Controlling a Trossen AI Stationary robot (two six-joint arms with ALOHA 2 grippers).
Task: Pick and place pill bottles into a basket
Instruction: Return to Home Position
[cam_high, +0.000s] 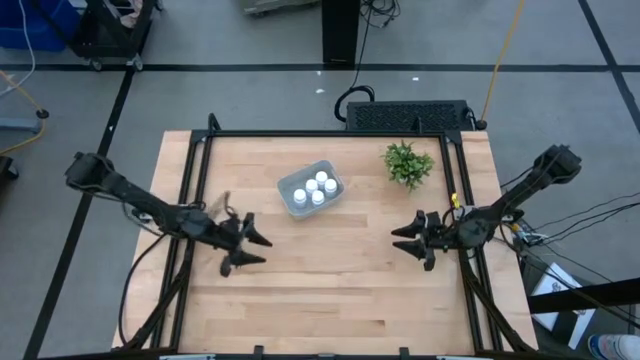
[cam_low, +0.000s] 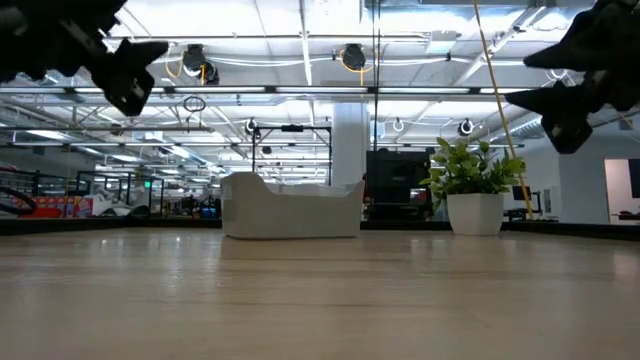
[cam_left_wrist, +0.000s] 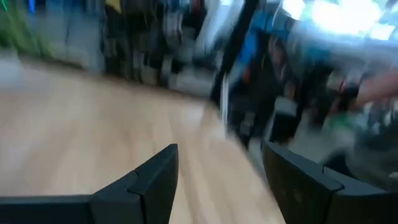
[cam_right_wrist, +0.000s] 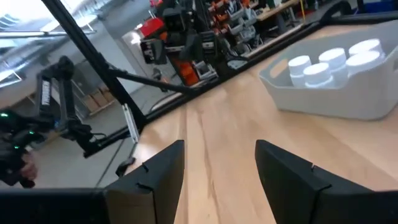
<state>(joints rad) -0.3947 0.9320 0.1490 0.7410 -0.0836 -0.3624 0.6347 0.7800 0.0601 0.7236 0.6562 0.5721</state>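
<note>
The pale blue-grey basket (cam_high: 311, 189) stands on the table a little behind its middle, with several white pill bottles (cam_high: 316, 188) upright inside it. It also shows in the low view (cam_low: 292, 208) and in the right wrist view (cam_right_wrist: 336, 87), with the bottles' caps (cam_right_wrist: 320, 70) above its rim. My left gripper (cam_high: 258, 250) hangs open and empty above the table's left front part. My right gripper (cam_high: 403, 241) hangs open and empty above the table's right part. Both are clear of the basket.
A small green plant in a white pot (cam_high: 408, 164) stands at the table's far right, also in the low view (cam_low: 473, 190). A black frame (cam_high: 330, 133) runs along the table's far and side edges. Bare wood lies between the grippers and in front of them.
</note>
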